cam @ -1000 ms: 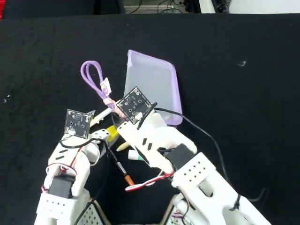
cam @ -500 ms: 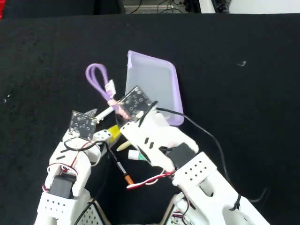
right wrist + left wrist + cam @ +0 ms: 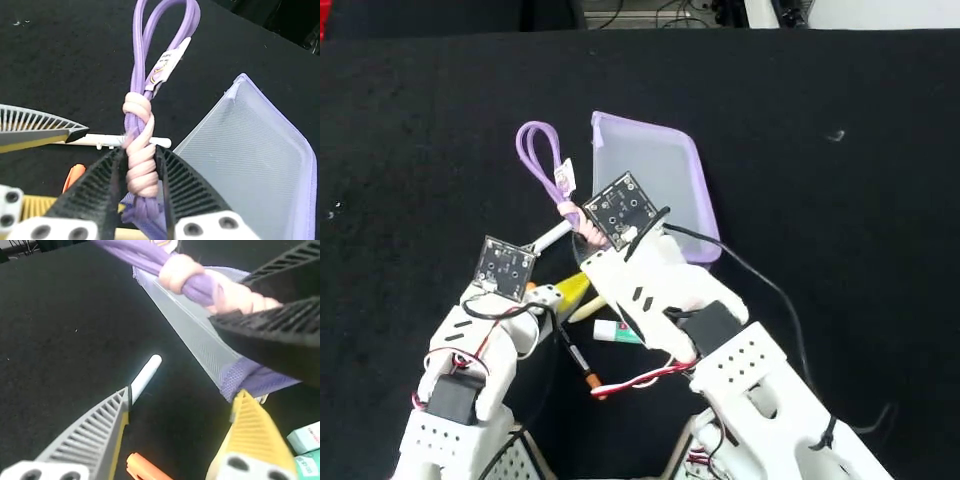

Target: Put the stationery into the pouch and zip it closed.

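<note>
A translucent pouch (image 3: 655, 180) with purple edging (image 3: 250, 160) lies mid-table. Its purple cord loop (image 3: 540, 152), wound with a pink knot (image 3: 140, 160), is held by my right gripper (image 3: 138, 150), which is shut on the knot just beside the pouch's near corner (image 3: 582, 222). My left gripper (image 3: 185, 392) stands open close by, grey and yellow fingers spread, with a white pen (image 3: 145, 374) lying on the cloth beyond its grey fingertip (image 3: 552, 236). An orange-tipped black pen (image 3: 578, 358) and a white-green eraser (image 3: 618, 332) lie under the arms.
Black cloth (image 3: 840, 250) covers the table, with wide free room to the left, right and far side. The two arms stand close together near the front edge, and a red-white cable (image 3: 640, 378) hangs between them. An orange pen end (image 3: 142, 467) lies beneath my left gripper.
The right gripper has carried the cord loop to the right and slightly farther away, dragging the pouch a little. The left arm has followed to the right.
</note>
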